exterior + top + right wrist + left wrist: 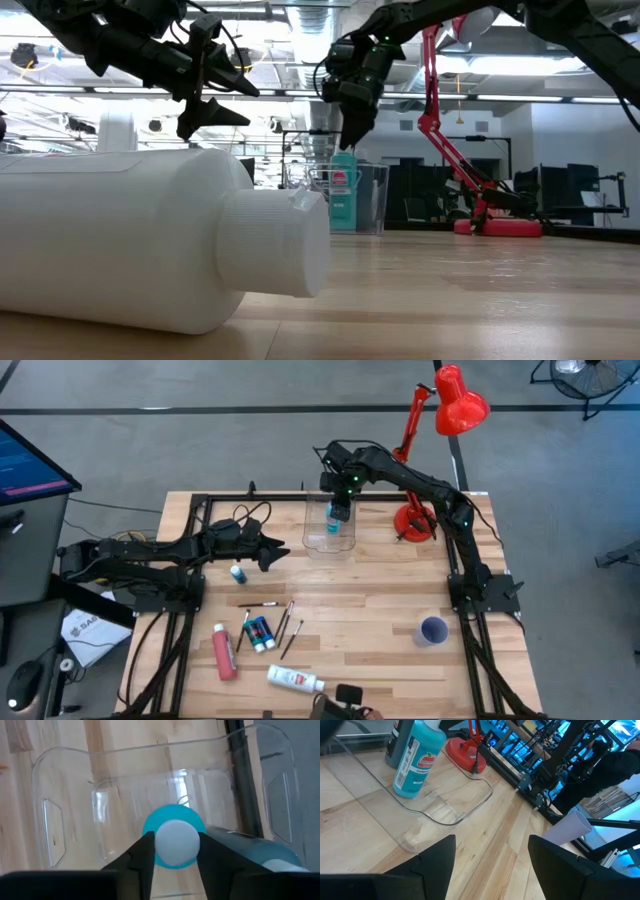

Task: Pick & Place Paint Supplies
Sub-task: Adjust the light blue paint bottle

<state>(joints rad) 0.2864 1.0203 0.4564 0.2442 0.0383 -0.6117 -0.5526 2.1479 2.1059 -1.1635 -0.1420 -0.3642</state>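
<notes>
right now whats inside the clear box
A light blue bottle stands upright in the clear box, with the right claw around its white cap. A grey bottle stands beside it. The claw covers the blue bottle's shoulder; anything under it cannot be seen.

The right arm reaches from the frame's right edge to upper centre in the overhead view, its right tool pointing straight down, fingers pressed against a cap. The left arm stretches in from the left edge, its left tool gaping, holding nothing.
</notes>
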